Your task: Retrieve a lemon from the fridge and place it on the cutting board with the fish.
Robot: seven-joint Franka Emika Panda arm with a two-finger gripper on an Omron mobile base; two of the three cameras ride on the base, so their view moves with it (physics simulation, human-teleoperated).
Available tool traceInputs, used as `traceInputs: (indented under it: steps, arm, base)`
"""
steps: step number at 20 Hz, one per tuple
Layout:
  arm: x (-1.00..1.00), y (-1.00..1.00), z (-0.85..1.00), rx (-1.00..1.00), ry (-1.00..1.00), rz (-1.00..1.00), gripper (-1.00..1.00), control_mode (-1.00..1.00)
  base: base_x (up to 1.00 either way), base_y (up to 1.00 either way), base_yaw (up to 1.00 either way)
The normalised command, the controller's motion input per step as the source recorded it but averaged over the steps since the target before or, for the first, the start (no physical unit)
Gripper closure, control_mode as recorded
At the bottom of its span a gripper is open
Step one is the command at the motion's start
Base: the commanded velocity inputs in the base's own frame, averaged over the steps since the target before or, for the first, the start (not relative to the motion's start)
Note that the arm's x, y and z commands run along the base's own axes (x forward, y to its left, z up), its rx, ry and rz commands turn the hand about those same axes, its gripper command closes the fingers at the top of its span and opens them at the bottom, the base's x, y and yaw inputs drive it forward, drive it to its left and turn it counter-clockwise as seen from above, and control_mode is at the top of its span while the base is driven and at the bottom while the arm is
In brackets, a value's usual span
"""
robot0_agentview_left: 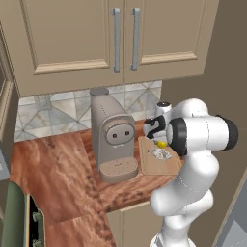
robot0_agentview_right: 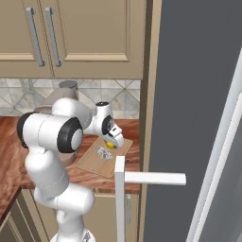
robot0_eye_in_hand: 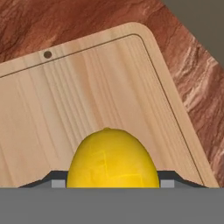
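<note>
Gripper (robot0_eye_in_hand: 113, 183) closed partway on the lemon (robot0_eye_in_hand: 113, 159), fruit seated between the two dark tips and held; hand view looking down past the yellow fruit onto the cutting board (robot0_eye_in_hand: 87, 96), rounded corner and small hang-hole in sight; reddish countertop (robot0_eye_in_hand: 192, 74) beyond the board's edge.

In the left base view, lemon (robot0_agentview_left: 163, 144) hanging under the hand, just above the board (robot0_agentview_left: 159, 166); fish (robot0_agentview_left: 160, 154), a pale silvery lump, lying on the board right below and beside the fruit; cannot tell whether lemon already touches wood or hangs slightly clear. Same reading from the right base view: lemon (robot0_agentview_right: 109, 144) at the fingertips, fish (robot0_agentview_right: 104, 152) close by on the board (robot0_agentview_right: 94, 165).

Coffee machine (robot0_agentview_left: 112, 140) standing just left of the board; beige upper cabinets (robot0_agentview_left: 72, 38) above; fridge (robot0_agentview_right: 198, 94) at the far right of the right base view, its door (robot0_agentview_right: 151, 178) standing open.

Progress, as judged: fetching done, carry done, fruit over target; left to do: lower the last bit if any, open the fingers, lift clear without nudging the fish or rolling the lemon off the board.
</note>
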Motion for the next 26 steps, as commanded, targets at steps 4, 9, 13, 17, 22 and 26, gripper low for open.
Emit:
traceInputs:
  steps: [4,9,13,17,22,26]
  arm:
    - [0.28,0.0,-0.24,0.0,0.0,0.03,1.0,-1.0]
    - [0.29,0.0,-0.23,0.0,0.0,0.03,1.0,-1.0]
    - [0.13,0.0,-0.24,0.0,0.0,0.01,1.0,-1.0]
    - [0.0,0.0,-0.11,0.0,0.0,0.0,1.0,-1.0]
    - [0.0,0.0,-0.08,0.0,0.0,0.0,-1.0,-1.0]
    - [0.0,0.0,0.0,0.0,0.0,0.0,-1.0,-1.0]
  base:
    - [0.0,0.0,0.0]
    - [0.0,0.0,0.0]
    - [0.0,0.0,0.0]
    - [0.0,0.0,0.0]
    - [0.0,0.0,0.0]
    - [0.0,0.0,0.0]
